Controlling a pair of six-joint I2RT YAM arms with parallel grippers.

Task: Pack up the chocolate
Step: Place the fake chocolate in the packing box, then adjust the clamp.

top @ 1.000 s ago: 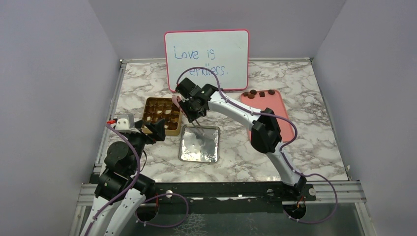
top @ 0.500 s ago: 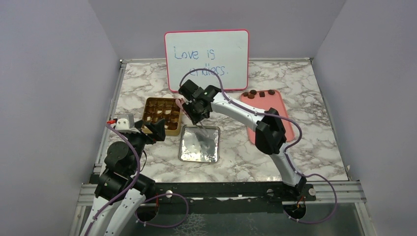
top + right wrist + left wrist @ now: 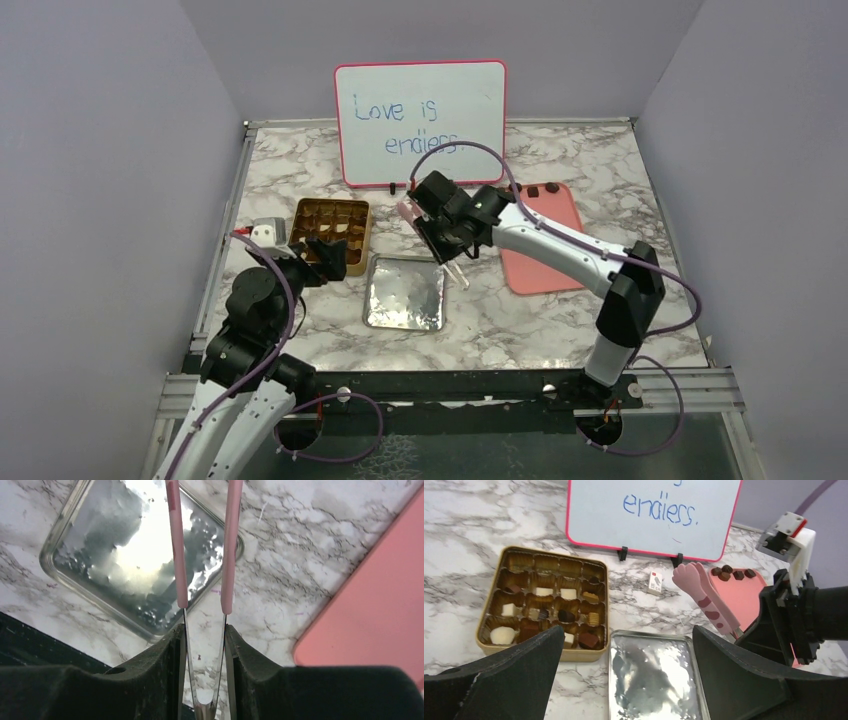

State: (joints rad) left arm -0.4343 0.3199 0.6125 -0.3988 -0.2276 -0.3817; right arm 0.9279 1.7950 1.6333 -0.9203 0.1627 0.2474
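Since a second ago the right arm has swung away from the gold tin (image 3: 606,605) toward the pink tray (image 3: 545,265). I now see the right gripper (image 3: 445,232) hanging above the marble table (image 3: 480,320), between the silver lid (image 3: 404,295) and that tray. My left arm has edged slightly toward the tin.

Entry, right side: the fingers are closed on a pair of pink tongs (image 3: 698,587), pinching both arms near their metal end. In the right wrist view the two pink arms stand apart, over the lid's corner and the marble beside it. Nothing sits between them as far as the frame reaches. Their ends run off the top edge, so I cannot check them there.

Entry, left side: the left gripper (image 3: 328,258) has its jaws spread fully and holds nothing. It hovers just beside the tin's near edge.

Entry, chocolate (image 3: 544,612): most of it sits in the tin's compartments, with dark, tan and cream-white pieces in the three nearer rows. A few dark loose pieces (image 3: 528,190) lie at the far end of the pink tray, well apart from the tongs.

The silver lid lies flat just beside the tin's near right corner. I also see a small white card (image 3: 655,582) on the marble in front of the whiteboard (image 3: 420,120), which reads "Love is endless."
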